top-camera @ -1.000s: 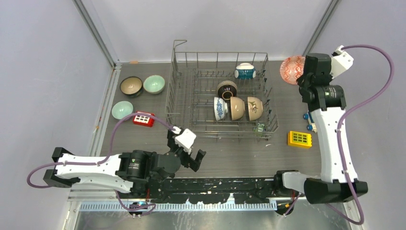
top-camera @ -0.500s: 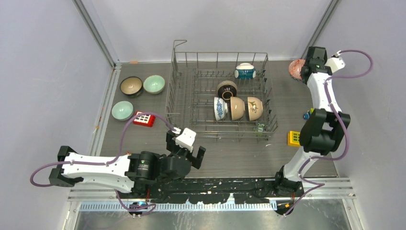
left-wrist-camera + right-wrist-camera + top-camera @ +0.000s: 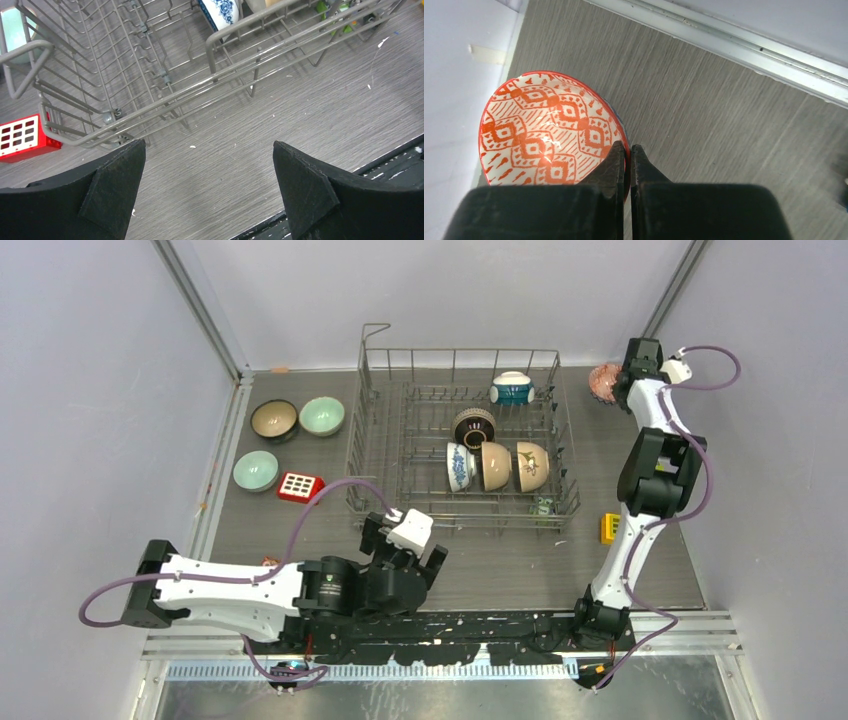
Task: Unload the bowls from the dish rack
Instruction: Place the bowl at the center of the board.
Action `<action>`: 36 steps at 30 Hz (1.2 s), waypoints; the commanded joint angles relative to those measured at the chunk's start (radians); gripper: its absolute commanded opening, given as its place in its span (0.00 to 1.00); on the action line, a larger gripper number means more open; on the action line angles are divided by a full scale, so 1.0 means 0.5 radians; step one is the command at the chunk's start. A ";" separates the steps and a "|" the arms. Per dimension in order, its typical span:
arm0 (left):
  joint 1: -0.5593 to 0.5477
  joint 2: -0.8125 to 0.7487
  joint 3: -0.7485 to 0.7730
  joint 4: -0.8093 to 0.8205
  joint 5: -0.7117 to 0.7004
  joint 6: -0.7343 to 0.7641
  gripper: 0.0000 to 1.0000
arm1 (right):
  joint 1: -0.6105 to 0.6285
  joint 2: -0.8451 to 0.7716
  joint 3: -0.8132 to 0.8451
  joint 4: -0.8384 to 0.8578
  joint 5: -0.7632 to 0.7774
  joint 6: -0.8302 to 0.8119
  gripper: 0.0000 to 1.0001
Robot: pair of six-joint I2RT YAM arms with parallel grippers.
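Note:
The grey wire dish rack (image 3: 372, 420) stands mid-table and holds several bowls: a teal-and-white one (image 3: 511, 388), a dark brown one (image 3: 474, 426), a blue-and-white one (image 3: 459, 466) and two cream ones (image 3: 495, 467) (image 3: 532, 466). My right gripper (image 3: 616, 387) is shut on the rim of the red patterned bowl (image 3: 544, 127) at the far right corner (image 3: 603, 381), low over the table. My left gripper (image 3: 207, 165) is open and empty over bare table just in front of the rack's near left corner (image 3: 107, 117). Three bowls (image 3: 274, 419) (image 3: 322, 415) (image 3: 255, 470) sit left of the rack.
A red toy block (image 3: 300, 486) lies left of the rack, also in the left wrist view (image 3: 22, 137). A yellow block (image 3: 608, 528) lies behind the right arm. A small green toy (image 3: 543, 506) sits at the rack's near right corner. Walls close in behind and on both sides.
My right arm has stretched out and lowered the red patterned bowl toward the far right corner of the table. My left arm has shifted only slightly in front of the rack, still open.

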State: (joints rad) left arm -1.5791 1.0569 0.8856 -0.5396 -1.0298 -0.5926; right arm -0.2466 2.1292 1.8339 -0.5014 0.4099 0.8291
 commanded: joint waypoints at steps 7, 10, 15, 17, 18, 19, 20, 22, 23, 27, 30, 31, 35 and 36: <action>0.029 0.150 0.117 0.085 -0.031 -0.064 1.00 | -0.013 0.162 0.233 0.107 -0.016 0.075 0.01; 0.035 0.177 0.137 0.053 -0.027 -0.064 1.00 | -0.015 0.186 0.235 0.110 -0.018 0.068 0.01; 0.038 0.192 0.142 0.038 -0.002 -0.086 1.00 | -0.016 0.212 0.208 0.112 -0.052 0.047 0.01; 0.038 0.200 0.147 0.036 0.012 -0.091 1.00 | -0.016 0.221 0.189 0.110 -0.054 0.038 0.01; 0.038 0.201 0.151 0.032 0.015 -0.091 1.00 | -0.016 0.225 0.180 0.110 -0.053 0.031 0.01; 0.038 0.205 0.155 0.024 0.015 -0.091 1.00 | -0.016 0.227 0.169 0.112 -0.053 0.024 0.01; 0.038 0.211 0.157 0.017 0.019 -0.093 1.00 | -0.017 0.229 0.157 0.113 -0.055 0.019 0.01; 0.038 0.214 0.163 -0.001 0.017 -0.107 1.00 | -0.018 0.230 0.132 0.121 -0.055 0.016 0.01; 0.038 0.215 0.161 -0.008 0.019 -0.113 1.00 | -0.016 0.230 0.124 0.121 -0.056 0.012 0.01; 0.038 0.219 0.154 -0.004 0.028 -0.132 1.00 | -0.016 0.232 0.096 0.130 -0.060 -0.006 0.01; 0.038 0.228 0.152 0.000 0.046 -0.140 1.00 | -0.016 0.241 0.083 0.129 -0.062 -0.022 0.01; 0.038 0.231 0.155 -0.002 0.051 -0.144 1.00 | -0.016 0.244 0.078 0.127 -0.064 -0.025 0.01; 0.038 0.237 0.161 -0.029 0.055 -0.167 1.00 | -0.025 0.242 0.037 0.135 -0.069 -0.043 0.02; 0.037 0.236 0.160 -0.030 0.063 -0.172 1.00 | -0.028 0.238 0.029 0.135 -0.076 -0.051 0.06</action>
State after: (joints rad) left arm -1.5639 1.1744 0.9310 -0.5495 -0.9897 -0.6338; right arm -0.2512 2.2562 1.8584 -0.4957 0.3717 0.8120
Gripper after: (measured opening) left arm 0.996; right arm 0.052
